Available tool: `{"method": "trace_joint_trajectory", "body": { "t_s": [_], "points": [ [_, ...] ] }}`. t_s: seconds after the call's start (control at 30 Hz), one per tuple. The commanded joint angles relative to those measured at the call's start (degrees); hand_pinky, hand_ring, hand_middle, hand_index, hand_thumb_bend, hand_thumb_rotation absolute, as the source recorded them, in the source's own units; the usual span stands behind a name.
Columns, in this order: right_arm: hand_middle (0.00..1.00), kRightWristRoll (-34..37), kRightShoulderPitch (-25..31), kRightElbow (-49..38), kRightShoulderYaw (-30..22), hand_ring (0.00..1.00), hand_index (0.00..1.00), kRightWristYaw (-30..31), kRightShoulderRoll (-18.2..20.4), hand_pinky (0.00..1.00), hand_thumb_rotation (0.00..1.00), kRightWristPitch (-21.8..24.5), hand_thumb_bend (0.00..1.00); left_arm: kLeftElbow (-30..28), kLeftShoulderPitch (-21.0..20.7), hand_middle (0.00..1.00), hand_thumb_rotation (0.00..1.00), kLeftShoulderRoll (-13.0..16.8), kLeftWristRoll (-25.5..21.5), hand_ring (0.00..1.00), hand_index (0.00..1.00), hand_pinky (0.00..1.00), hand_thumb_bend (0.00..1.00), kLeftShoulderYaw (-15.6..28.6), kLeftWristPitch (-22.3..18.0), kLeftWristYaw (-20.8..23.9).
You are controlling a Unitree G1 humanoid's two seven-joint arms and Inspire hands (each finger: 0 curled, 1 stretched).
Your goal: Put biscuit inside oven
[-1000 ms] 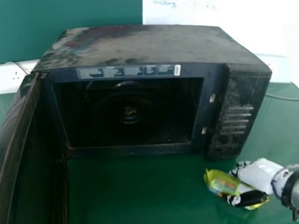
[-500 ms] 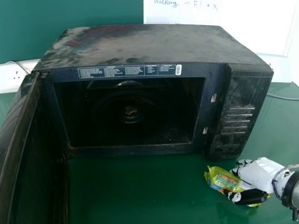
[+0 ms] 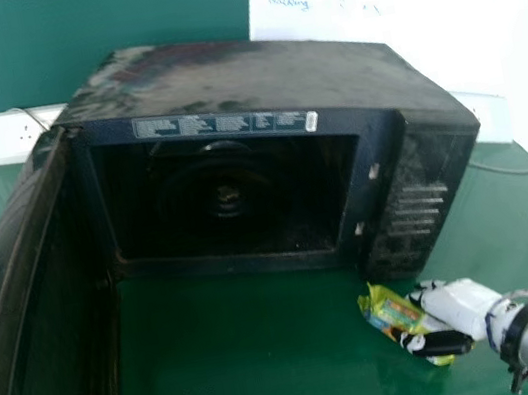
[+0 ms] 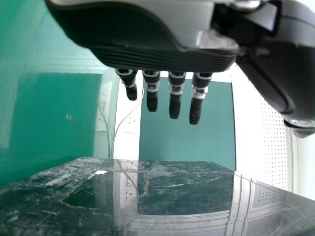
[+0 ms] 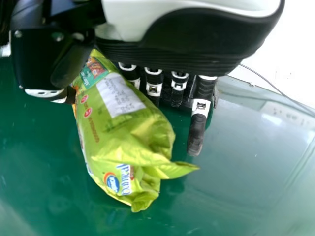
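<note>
Your right hand (image 3: pixel 456 305) is over the glossy green table (image 3: pixel 249 347), which spreads around and beyond it. Well beyond the hand are the white whiteboard (image 3: pixel 420 39) with handwriting and, farther to its left, the flat dark-green wall panel (image 3: pixel 113 20). The boxy black microwave oven (image 3: pixel 243 74), dusty on top, sits just beyond the hand and to its left. Its dark, flat door (image 3: pixel 29 308) stands open, well apart from the hand on the left.

Your left hand (image 4: pixel 147 54) is above a dark, shiny, scuffed surface (image 4: pixel 167 187), its fingers straight and slightly apart. Your right hand pinches the crinkled yellow-green plastic biscuit packet (image 3: pixel 393 313): you have the thumb against one side and the fingers along the other. The packet is outside the oven, its loose end poking out past the hand's fingers. Whether it touches the table, you cannot tell.
</note>
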Motion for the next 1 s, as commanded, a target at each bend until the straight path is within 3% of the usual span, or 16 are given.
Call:
{"method": "trace_joint_trajectory", "body": {
  "t_s": [0.0,0.2,0.4,0.6,0.77,0.97],
  "points": [
    [0.31,2.77,0.95,-1.01,-1.45,0.17,0.36,1.01,0.66,0.39,0.00,-0.71,0.33,-0.03,0.57,0.95,0.98,0.17,0.12,0.87,0.95,0.87,1.00,-0.18,-0.12,-0.33],
    [0.29,7.10,1.36,-1.98,-5.31,0.14,0.36,0.10,1.42,0.39,0.00,-3.21,0.33,-0.01,0.46,0.94,1.00,0.18,0.06,0.88,0.94,0.83,1.00,-0.18,-0.32,-0.70],
    [0.27,9.41,1.30,-6.52,-8.14,0.12,0.36,2.05,1.76,0.39,0.00,-1.44,0.33,-0.33,0.66,0.96,1.00,0.04,-0.28,0.90,0.96,0.88,1.00,-0.36,0.11,-0.56],
    [0.29,9.30,-0.16,-8.26,-7.96,0.16,0.36,1.91,2.51,0.39,0.00,-2.05,0.33,0.19,0.51,0.96,1.00,0.28,-0.92,0.88,0.96,0.87,1.00,-0.27,0.06,-1.13],
    [0.20,8.93,-2.25,-8.22,-7.14,0.08,0.34,0.93,3.83,0.39,0.00,-4.02,0.33,0.48,0.10,0.95,1.00,0.24,-1.24,0.86,0.94,0.86,1.00,-0.33,0.11,-1.37],
    [0.27,7.72,-5.33,-7.56,-5.87,0.14,0.36,0.66,5.09,0.39,0.00,-5.91,0.33,0.95,-0.15,0.94,1.00,0.02,-0.10,0.86,0.93,0.86,1.00,-0.19,-0.48,-1.43]
  ]
}}
